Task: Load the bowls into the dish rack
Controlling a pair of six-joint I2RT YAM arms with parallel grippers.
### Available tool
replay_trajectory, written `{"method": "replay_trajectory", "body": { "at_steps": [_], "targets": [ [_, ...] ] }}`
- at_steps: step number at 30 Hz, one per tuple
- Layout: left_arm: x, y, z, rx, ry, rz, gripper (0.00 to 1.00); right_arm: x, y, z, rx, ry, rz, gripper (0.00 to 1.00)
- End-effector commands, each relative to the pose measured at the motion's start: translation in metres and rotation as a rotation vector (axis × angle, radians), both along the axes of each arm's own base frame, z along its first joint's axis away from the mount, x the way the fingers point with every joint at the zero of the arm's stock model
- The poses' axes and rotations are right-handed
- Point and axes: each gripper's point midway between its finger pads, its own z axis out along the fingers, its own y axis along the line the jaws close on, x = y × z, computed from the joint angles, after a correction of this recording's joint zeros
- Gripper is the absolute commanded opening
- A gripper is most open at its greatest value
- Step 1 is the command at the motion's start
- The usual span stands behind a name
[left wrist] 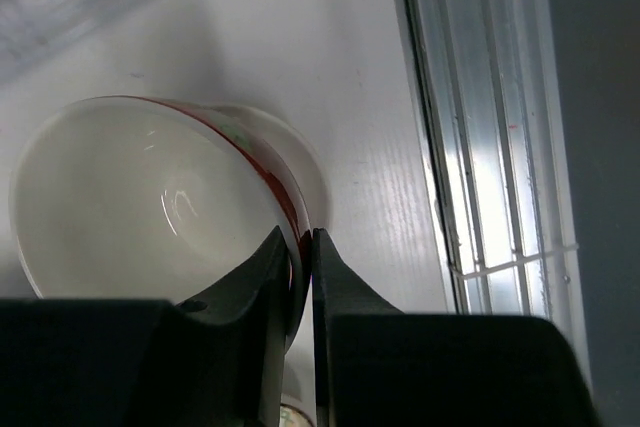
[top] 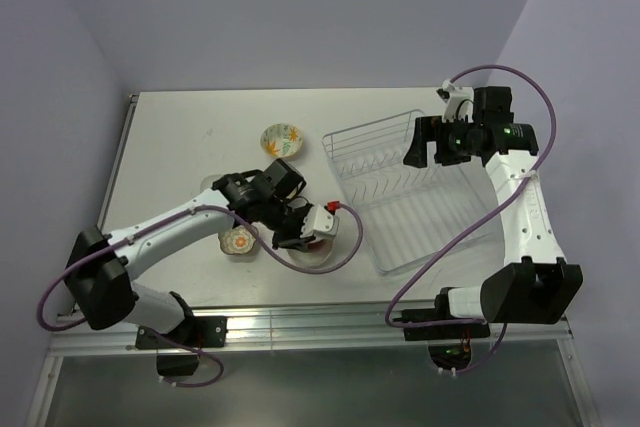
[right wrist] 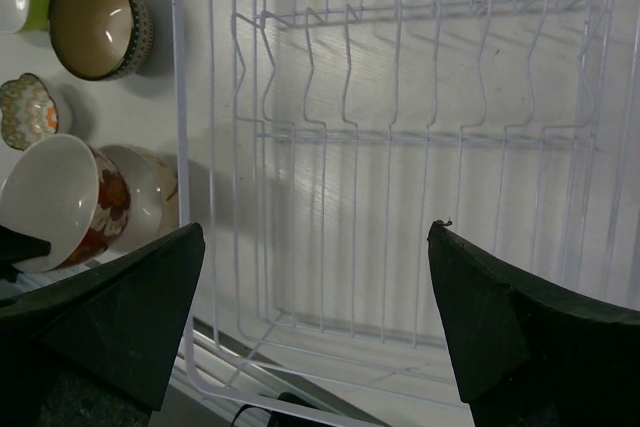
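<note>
- one bowl, the red-and-white bowl [left wrist: 150, 197], is tilted at the desk [top: 180, 137] just left of the dish rack [right wrist: 400, 135], which holds no bowls.
- left gripper [left wrist: 300, 247] pinches its rim, jaws narrow, one finger inside.
- the hold is thin on a glazed rim: the bowl may swivel or slip when lifted and strike the neighbouring bowl [right wrist: 150, 187].
- right gripper [right wrist: 320, 327] hangs wide over the rack and could block the way in.

Soft light; glare inside red bowl [left wrist: 150, 197]
</note>
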Motion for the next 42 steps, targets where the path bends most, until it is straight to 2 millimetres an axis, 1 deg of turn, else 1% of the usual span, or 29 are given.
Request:
{"method": "replay_trajectory", "body": {
  "at_steps": [1,5,7,10,11,12,13,14,16,17,18,19,20,21,22,23,24,25,26,27,29,30,32,34,36,37,38,40,42],
  "targets": [
    [0.016,-0.021,0.08,-0.199,-0.159,0.025,0.0,0.002,0.013,0.042,0.075,-0.103,0.015,1.0],
    [0.015,-0.024,0.111,-0.29,-0.187,0.05,0.0,0.0,0.029,0.069,0.158,-0.186,0.076,1.0],
    [0.011,-0.028,0.127,-0.339,-0.156,0.069,0.0,-0.005,0.036,0.087,0.175,-0.259,0.124,1.0],
    [-0.002,-0.035,0.143,-0.387,-0.054,0.071,0.0,-0.015,0.041,0.101,0.155,-0.321,0.213,1.0],
    [-0.004,-0.035,0.146,-0.398,-0.029,0.074,0.0,-0.017,0.041,0.102,0.12,-0.355,0.259,1.0],
    [-0.012,-0.038,0.151,-0.416,0.039,0.064,0.0,-0.022,0.042,0.105,0.105,-0.376,0.294,1.0],
    [-0.014,-0.039,0.155,-0.431,0.065,0.061,0.0,-0.027,0.045,0.108,0.093,-0.401,0.339,1.0],
    [-0.011,-0.038,0.156,-0.439,0.092,0.071,0.0,-0.035,0.044,0.109,0.041,-0.44,0.392,1.0],
    [-0.018,-0.037,0.163,-0.461,0.181,0.066,0.0,-0.046,0.046,0.104,-0.01,-0.468,0.459,1.0],
    [-0.014,-0.036,0.168,-0.484,0.2,0.074,0.0,-0.05,0.046,0.104,-0.062,-0.529,0.535,1.0],
    [-0.013,-0.035,0.169,-0.483,0.247,0.09,0.0,-0.06,0.048,0.109,-0.091,-0.582,0.572,1.0],
    [-0.017,-0.033,0.173,-0.499,0.287,0.066,0.0,-0.066,0.049,0.103,-0.107,-0.605,0.608,1.0],
    [-0.011,-0.032,0.174,-0.506,0.31,0.08,0.0,-0.077,0.051,0.109,-0.156,-0.699,0.675,1.0],
    [-0.009,-0.032,0.175,-0.505,0.349,0.097,0.0,-0.081,0.053,0.108,-0.176,-0.731,0.702,1.0],
    [-0.011,-0.03,0.178,-0.517,0.39,0.083,0.0,-0.085,0.054,0.102,-0.189,-0.752,0.729,1.0],
    [-0.005,-0.029,0.178,-0.522,0.415,0.099,0.0,-0.092,0.058,0.104,-0.221,-0.809,0.772,1.0],
    [-0.003,-0.029,0.182,-0.533,0.44,0.104,0.0,-0.095,0.061,0.104,-0.222,-0.829,0.799,0.99],
    [-0.002,-0.028,0.182,-0.535,0.459,0.108,0.0,-0.099,0.063,0.099,-0.215,-0.829,0.818,0.99],
    [-0.004,-0.027,0.184,-0.543,0.477,0.096,0.0,-0.102,0.064,0.1,-0.229,-0.852,0.84,0.99],
    [-0.003,-0.028,0.187,-0.555,0.481,0.091,0.0,-0.109,0.073,0.099,-0.206,-0.868,0.894,0.99],
    [-0.009,-0.028,0.189,-0.551,0.541,0.089,0.0,-0.117,0.078,0.099,-0.221,-0.903,0.953,0.99],
    [-0.01,-0.028,0.189,-0.547,0.56,0.095,0.0,-0.123,0.085,0.1,-0.214,-0.924,0.991,0.99],
    [-0.009,-0.029,0.191,-0.555,0.562,0.089,0.0,-0.124,0.089,0.103,-0.261,-0.962,1.034,0.98],
    [-0.011,-0.028,0.19,-0.553,0.571,0.081,0.0,-0.131,0.102,0.107,-0.296,-0.992,1.106,0.98],
    [-0.014,-0.028,0.188,-0.544,0.598,0.066,0.0,-0.134,0.112,0.105,-0.317,-0.999,1.188,0.98],
    [-0.014,-0.028,0.186,-0.539,0.611,0.064,0.0,-0.144,0.12,0.107,-0.308,-1.002,1.248,0.98],
    [-0.015,-0.028,0.186,-0.539,0.621,0.055,0.0,-0.141,0.124,0.102,-0.331,-0.986,1.288,0.98],
    [-0.018,-0.027,0.183,-0.527,0.656,0.037,0.0,-0.147,0.132,0.103,-0.332,-0.988,1.346,0.98],
    [-0.019,-0.027,0.177,-0.511,0.676,0.03,0.0,-0.154,0.142,0.097,-0.331,-0.976,1.416,0.98]
  ]
}}
